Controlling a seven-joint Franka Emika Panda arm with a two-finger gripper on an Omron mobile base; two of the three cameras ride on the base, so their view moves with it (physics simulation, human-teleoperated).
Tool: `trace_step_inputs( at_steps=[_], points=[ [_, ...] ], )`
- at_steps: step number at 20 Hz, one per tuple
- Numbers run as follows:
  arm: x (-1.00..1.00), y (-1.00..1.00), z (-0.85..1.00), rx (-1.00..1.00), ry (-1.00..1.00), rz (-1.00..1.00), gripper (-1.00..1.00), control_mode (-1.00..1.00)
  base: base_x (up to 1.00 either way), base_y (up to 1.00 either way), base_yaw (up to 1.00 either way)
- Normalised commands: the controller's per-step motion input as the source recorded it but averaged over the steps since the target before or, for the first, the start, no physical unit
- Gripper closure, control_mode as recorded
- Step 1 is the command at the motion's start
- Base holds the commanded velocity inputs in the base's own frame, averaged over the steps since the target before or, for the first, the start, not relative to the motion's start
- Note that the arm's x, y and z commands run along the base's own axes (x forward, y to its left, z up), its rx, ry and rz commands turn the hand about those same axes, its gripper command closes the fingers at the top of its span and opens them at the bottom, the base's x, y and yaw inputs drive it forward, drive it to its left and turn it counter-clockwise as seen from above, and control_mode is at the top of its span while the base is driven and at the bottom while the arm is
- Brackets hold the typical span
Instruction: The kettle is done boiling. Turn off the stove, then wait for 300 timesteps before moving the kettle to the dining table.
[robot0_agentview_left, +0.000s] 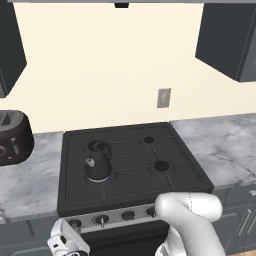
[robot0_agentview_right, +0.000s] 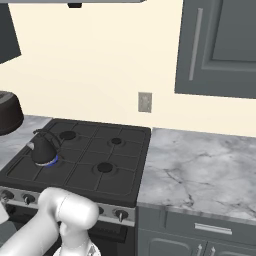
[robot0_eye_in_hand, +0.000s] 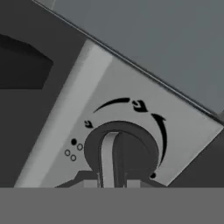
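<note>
The small black kettle (robot0_agentview_left: 97, 160) (robot0_agentview_right: 42, 147) stands on the front-left burner of the black stove (robot0_agentview_left: 150, 172) (robot0_agentview_right: 95, 150), with a blue flame ring under its base. My gripper (robot0_agentview_left: 70, 235) is down at the silver front strip, at its leftmost knob. In the hand view that knob (robot0_eye_in_hand: 131, 153) is very close, and my gripper (robot0_eye_in_hand: 113, 180) is shut on its raised ridge, one fingertip on either side. Arrow marks curve around the knob on the panel. The dining table is out of view.
A dark brown toaster (robot0_agentview_left: 12, 137) (robot0_agentview_right: 7, 112) sits on the worktop left of the stove. A marble worktop (robot0_agentview_left: 225, 145) (robot0_agentview_right: 200, 170) runs to the right. More knobs (robot0_agentview_left: 102, 219) line the front strip. Dark wall cabinets (robot0_agentview_right: 220, 45) hang above.
</note>
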Motion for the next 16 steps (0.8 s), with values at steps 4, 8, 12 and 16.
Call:
trace_step_inputs(
  at_steps=[4,8,12,16],
  points=[
    [0.0,0.0,-0.1,0.18,-0.03,-0.19,1.0,-1.0,0.0,0.0,0.0],
    [0.0,0.01,-0.1,0.19,-0.04,-0.21,1.0,-1.0,0.0,0.0,0.0],
    [0.0,0.01,-0.07,0.2,-0.04,-0.21,1.0,-1.0,0.0,0.0,0.0],
    [0.0,0.0,-0.01,0.2,-0.05,-0.2,1.0,-1.0,0.0,0.0,0.0]
  ],
)
